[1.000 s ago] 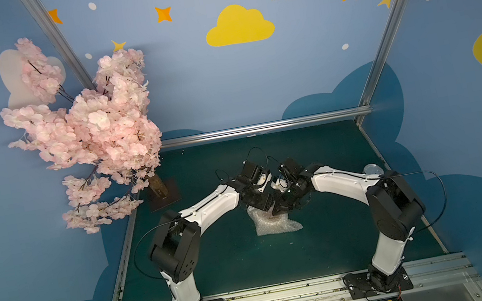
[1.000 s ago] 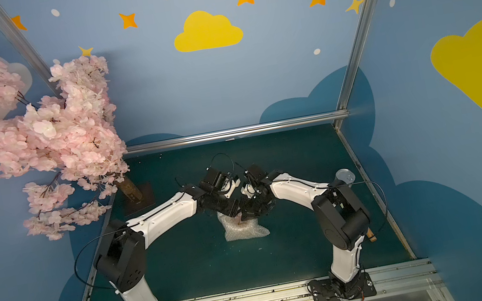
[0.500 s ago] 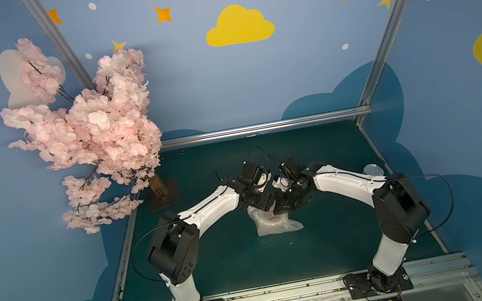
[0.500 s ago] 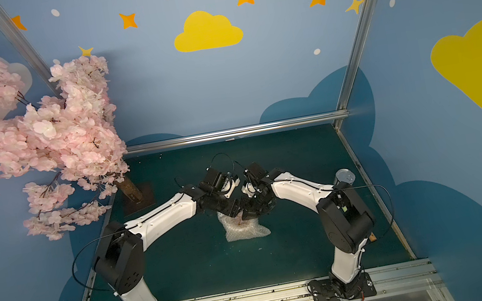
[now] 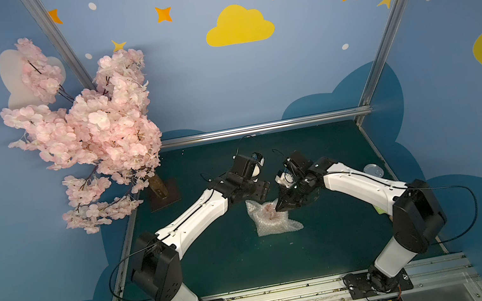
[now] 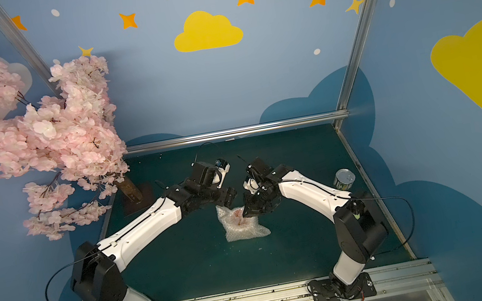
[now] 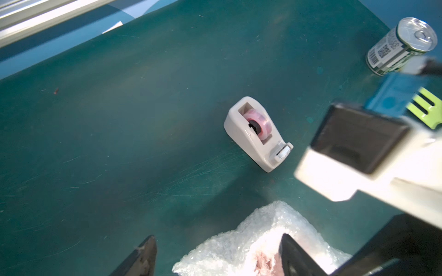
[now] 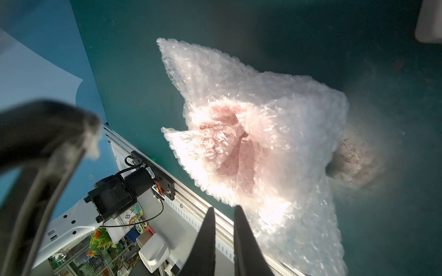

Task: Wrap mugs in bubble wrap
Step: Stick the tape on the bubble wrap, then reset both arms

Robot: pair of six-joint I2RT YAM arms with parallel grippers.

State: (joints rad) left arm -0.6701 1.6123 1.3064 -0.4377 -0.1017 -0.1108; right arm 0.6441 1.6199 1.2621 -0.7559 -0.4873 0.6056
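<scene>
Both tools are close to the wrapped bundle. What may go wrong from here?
1. The clear bubble wrap sheet is only gathered at its top, with no tape visible. With the left tool open and the right tool barely open, the folds may spring apart.
2. The beige tape dispenser stands close; a sweeping arm might knock it.

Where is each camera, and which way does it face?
Top views: high at the front, looking down on the green table; left arm and right arm show whole.
Left wrist: on the left arm, facing the tape dispenser and tin can; shows the left gripper, open, and part of the right arm.
Right wrist: on the right arm, facing the bubble wrap; shows the right gripper, slightly open.
Shared: every view shows the bubble wrap.
</scene>
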